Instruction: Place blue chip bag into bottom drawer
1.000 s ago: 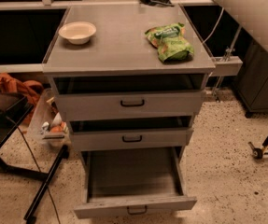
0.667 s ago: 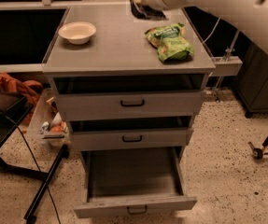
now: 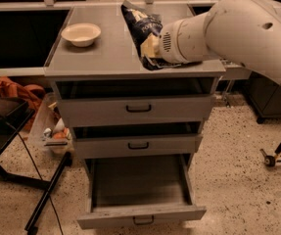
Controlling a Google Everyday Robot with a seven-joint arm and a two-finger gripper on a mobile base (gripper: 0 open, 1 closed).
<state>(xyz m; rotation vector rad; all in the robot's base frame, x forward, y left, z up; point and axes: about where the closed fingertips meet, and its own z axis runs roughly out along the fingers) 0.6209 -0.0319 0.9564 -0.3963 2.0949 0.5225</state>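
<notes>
The blue chip bag (image 3: 139, 24) is a crinkly navy bag with white print, held up over the right part of the grey cabinet top (image 3: 105, 58). My gripper (image 3: 150, 47) is at the end of the big white arm that reaches in from the right, and it is shut on the bag's lower end. The bottom drawer (image 3: 140, 215) is pulled out and open at the foot of the cabinet, well below the gripper. Its inside shows bare grey metal. The two shallower drawers above it are partly pulled out.
A white bowl (image 3: 81, 34) sits on the cabinet top at the left. The green chip bag is hidden behind my arm. A black stand (image 3: 5, 126) and an orange cloth (image 3: 12, 89) are on the floor at the left. A wheeled base (image 3: 277, 155) is at the right.
My arm has swung left and forward over the cabinet top, bringing the blue chip bag into view. It now covers the green chip bag.
</notes>
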